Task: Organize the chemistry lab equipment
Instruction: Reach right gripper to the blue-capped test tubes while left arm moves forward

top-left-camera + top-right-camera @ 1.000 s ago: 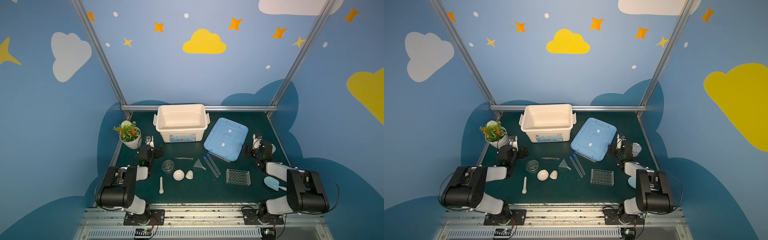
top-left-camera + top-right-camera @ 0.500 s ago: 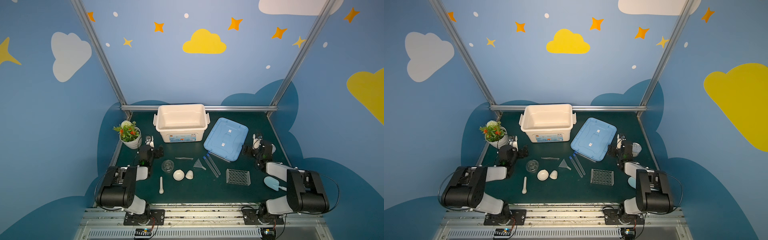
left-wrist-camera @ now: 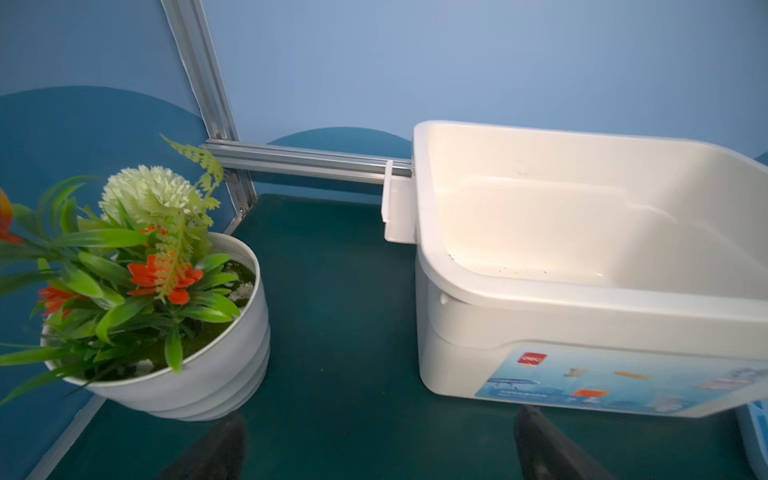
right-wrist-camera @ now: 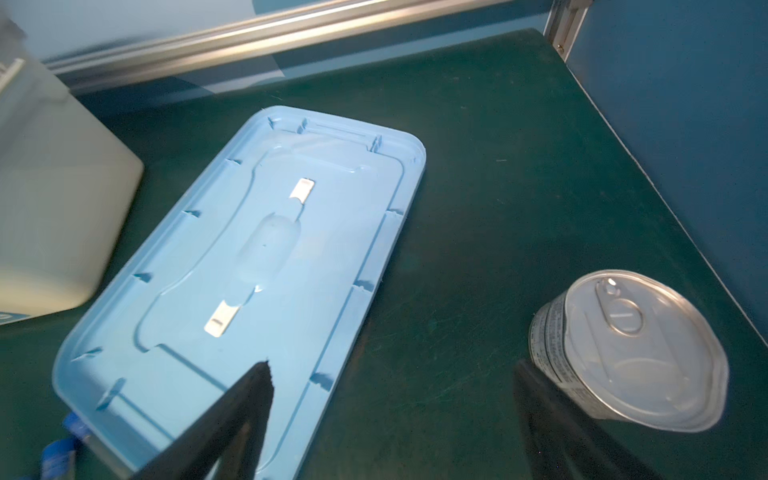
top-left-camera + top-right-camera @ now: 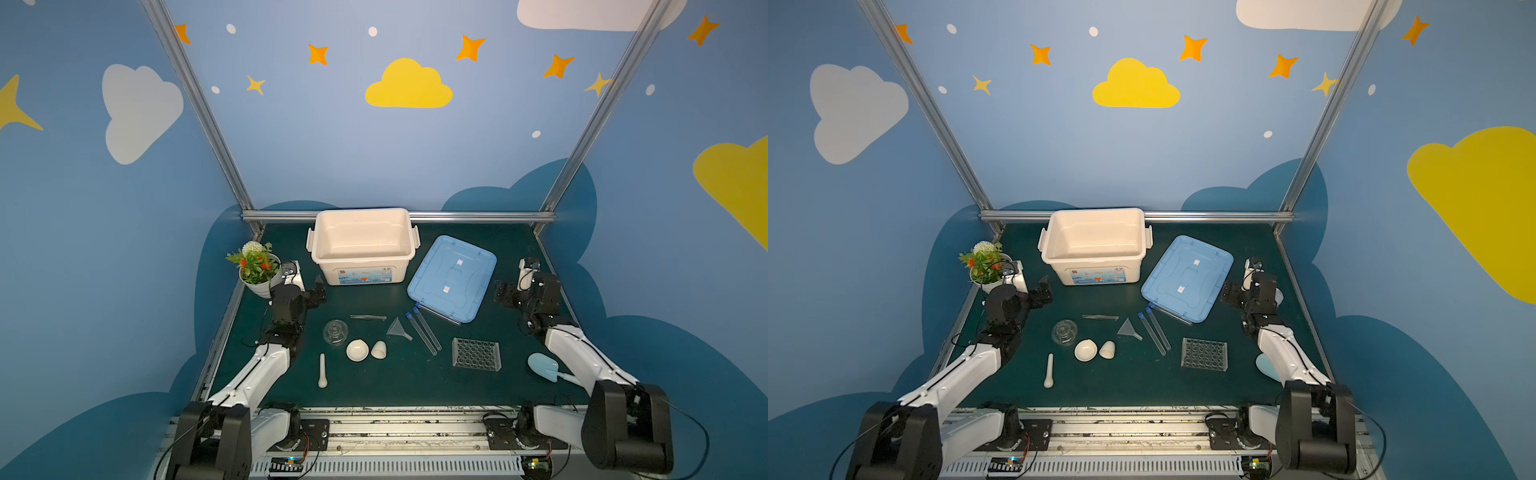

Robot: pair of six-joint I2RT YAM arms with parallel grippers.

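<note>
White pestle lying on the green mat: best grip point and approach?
Probably mid-shaft on the white pestle, from straight above with the open left gripper, fingers closing across its narrow width. It lies flat, long axis running near to far, bulb end towards the robot, nothing touching it.

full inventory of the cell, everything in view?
storage bin: 1, white, back centre, uncovered
lid: 1, blue, flat, right of bin
test tubes: 2, perhaps 3, clear, blue caps, at lid's near corner
funnel: 1, clear, left of tubes
tweezers: 1, metal, before bin
flask: 1, clear, left of funnel
bowl: 1, white, by flask
cup: 1, white, beside bowl
pestle: 1, white, front left
rack: 1, clear, front right
scoop: 1, pale blue, right of rack
can: 1, silver, right edge
potted plant: 1, white pot, back left
table: 1, dark green
left gripper: 1, black, open, near plant
right gripper: 1, black, open, between lid and can
</note>
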